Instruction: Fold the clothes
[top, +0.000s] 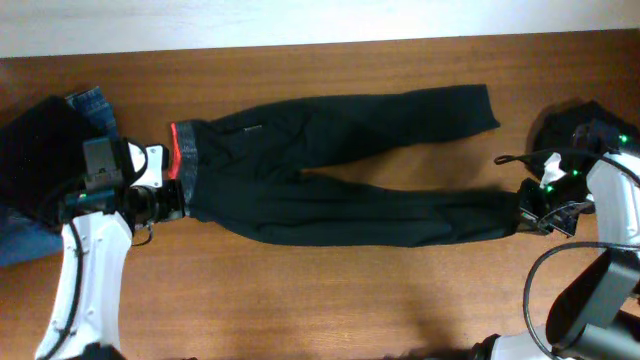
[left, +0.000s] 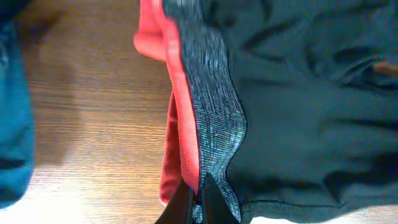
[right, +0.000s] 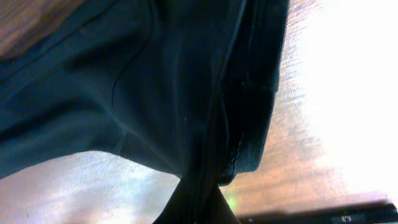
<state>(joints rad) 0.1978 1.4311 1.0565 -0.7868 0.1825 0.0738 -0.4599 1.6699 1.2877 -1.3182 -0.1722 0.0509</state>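
The left end effector (left: 198, 202) is clamped on the grey waistband (left: 214, 118) of the black trousers (top: 330, 190). The right end effector (right: 200, 202) is pinched shut on one leg's cuff (right: 252, 143). The trousers lie stretched lengthwise across the tabletop (top: 300, 310), with blue jeans (top: 92, 104) just beyond the waist.

trousers (top: 250, 170): plain black, with a dark teal cast up close
waistband (left: 214, 112): grey, finely flecked light and dark
inner trim (left: 174, 87): plain red-orange
jeans (top: 95, 102): blue denim
bench (top: 300, 300): reddish-brown, streaked wood grain
arms (top: 85, 270): white shells, black joints
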